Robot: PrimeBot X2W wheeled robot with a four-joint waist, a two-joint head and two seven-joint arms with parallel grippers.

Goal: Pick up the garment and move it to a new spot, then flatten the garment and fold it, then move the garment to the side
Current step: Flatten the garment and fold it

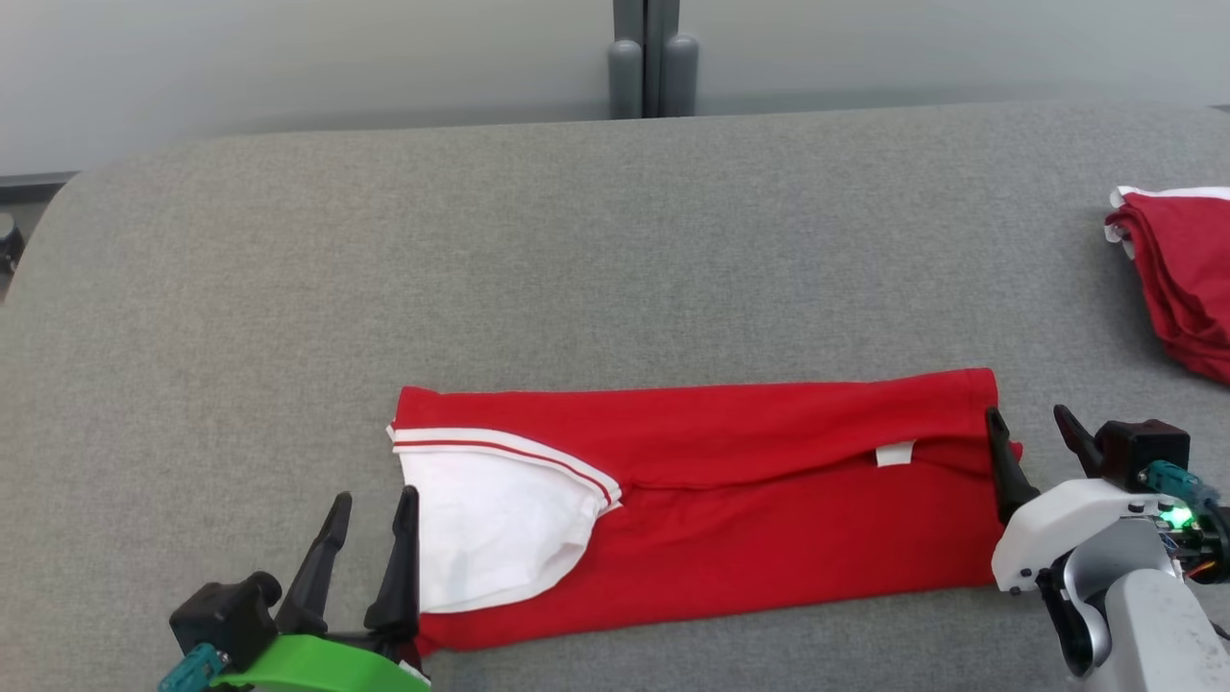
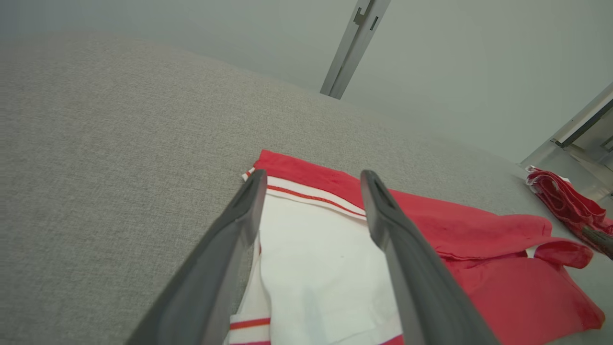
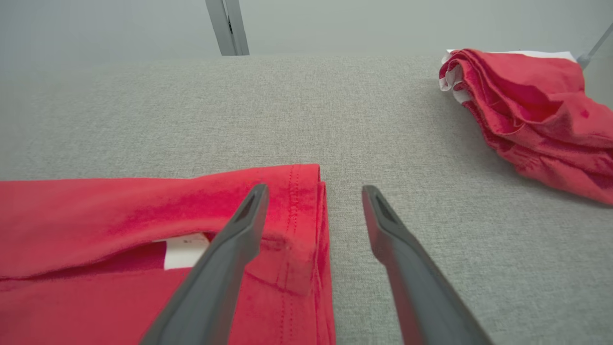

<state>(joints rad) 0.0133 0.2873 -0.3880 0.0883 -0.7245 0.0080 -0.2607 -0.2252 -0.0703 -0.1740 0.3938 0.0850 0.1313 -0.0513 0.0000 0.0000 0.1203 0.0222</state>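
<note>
1. The garment [image 1: 769,481] is red and lies folded into a long band on the near half of the worktop [image 1: 615,240], its length running from left to right across the head view.
2. At its left end a white panel [image 1: 490,538] with a thin red stripe along its upper edge lies on top of the red cloth.
3. A fold line runs along the band's middle. Near the right end a small white label [image 1: 895,455] shows at that line.
4. The left tool [image 1: 376,496] stands at the garment's left end with its fingers spread and nothing between them. In the head view its inner finger is right at the edge of the white panel, and its outer finger is over bare worktop.
5. In the left wrist view both fingers point over the panel and the striped edge. They do not touch the cloth.
6. The right tool [image 1: 1024,413] is at the garment's right end, also spread and pinching nothing. In the right wrist view one finger lies over the stitched hem near the label, and the other is over bare worktop just beside the hem.
7. A pile [image 1: 1182,279] of red cloth with white edging sits at the worktop's far right, well apart from the garment.
8. Behind the worktop's far edge a grey post [image 1: 651,58] rises against a pale wall [image 1: 288,58].
</note>
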